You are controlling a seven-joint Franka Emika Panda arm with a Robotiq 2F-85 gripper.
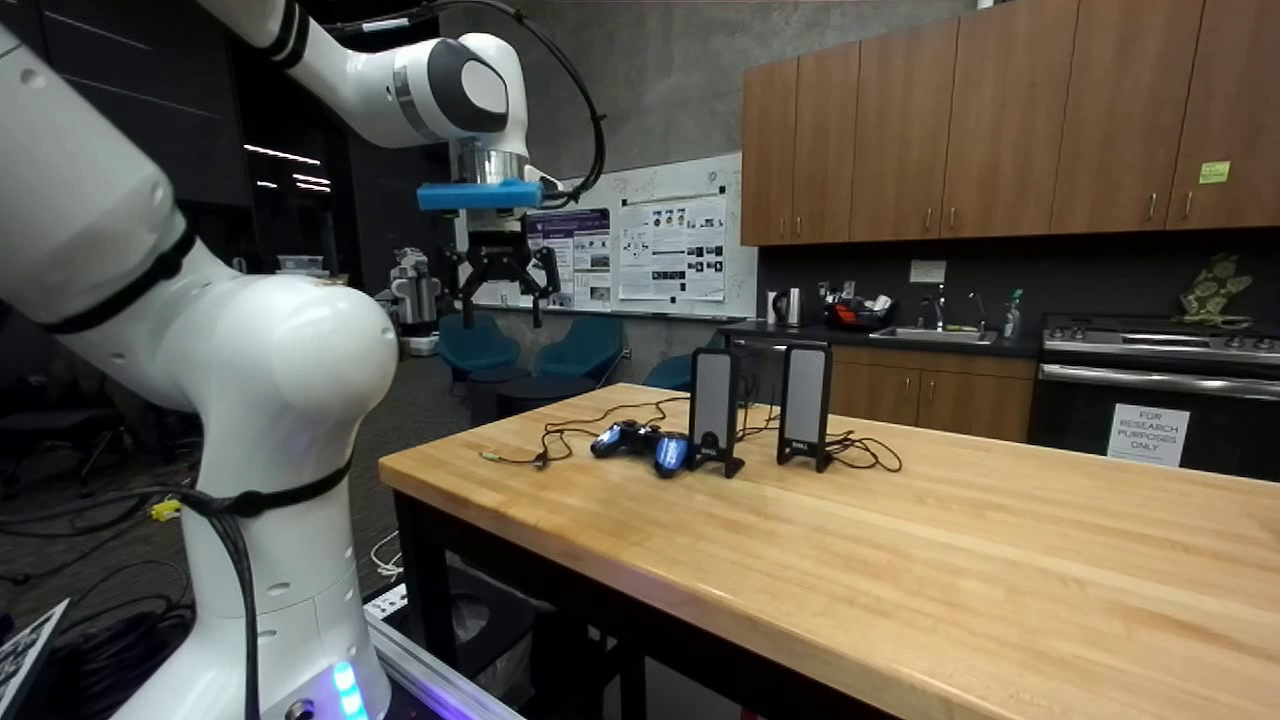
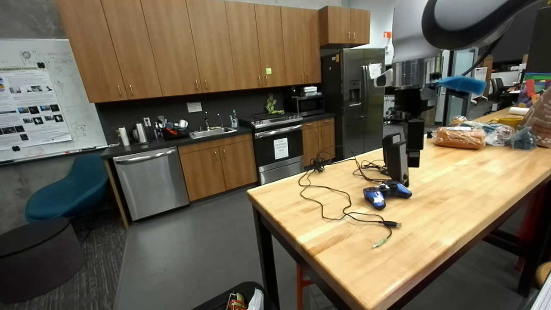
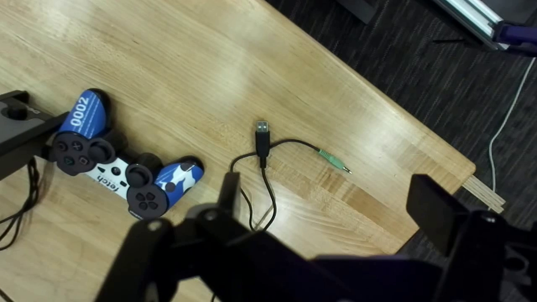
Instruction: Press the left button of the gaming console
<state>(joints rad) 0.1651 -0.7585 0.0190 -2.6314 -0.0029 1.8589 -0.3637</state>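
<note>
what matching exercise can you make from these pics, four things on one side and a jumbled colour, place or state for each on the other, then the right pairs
Things
1. game controller
2. jack plug
3. fingers
4. speakers

Descriptions
A. standing upright, side by side
B. spread apart, holding nothing
C. printed with 0002 and fetch
D. green, with a bare metal tip

Right pairs
1-C
2-D
3-B
4-A
</note>
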